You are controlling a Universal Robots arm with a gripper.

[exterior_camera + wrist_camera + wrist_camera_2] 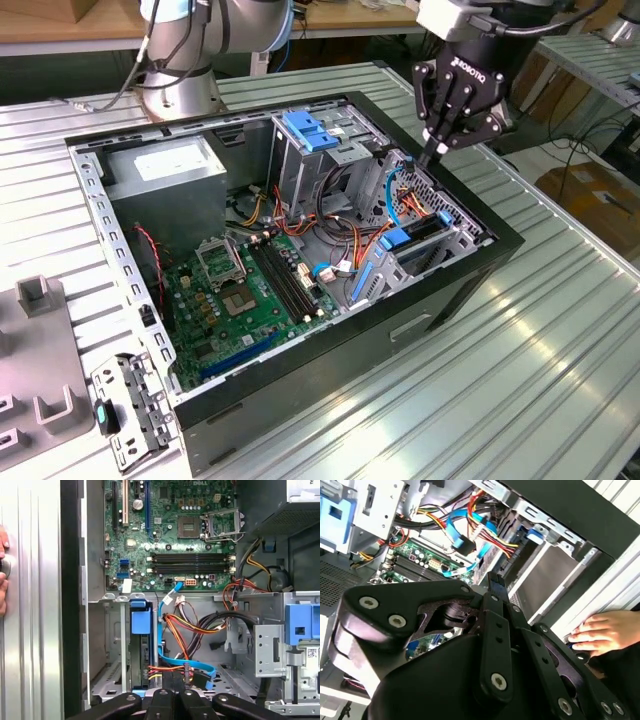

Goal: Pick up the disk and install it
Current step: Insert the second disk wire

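Exterior view: open black computer case [455, 285] lying on a ribbed metal tabletop [560, 330], motherboard [250, 290] exposed. Black end effector [438, 150] poised over the case's rim nearest the exterior view's right, fingers pinched together to a narrow tip, empty. Disk [415, 243] already seated on edge in the grey steel drive bay inside the case, just below and toward the case interior from the end effector; long axis running along the case wall. In the first wrist view, disk [140, 645] showing as a thin dark slab capped by glossy bright blue plastic, beside bundled orange, yellow and light-blue cables [190, 650]. A person's hand [605, 632] gripping a small round dark object on the tabletop outside the case.
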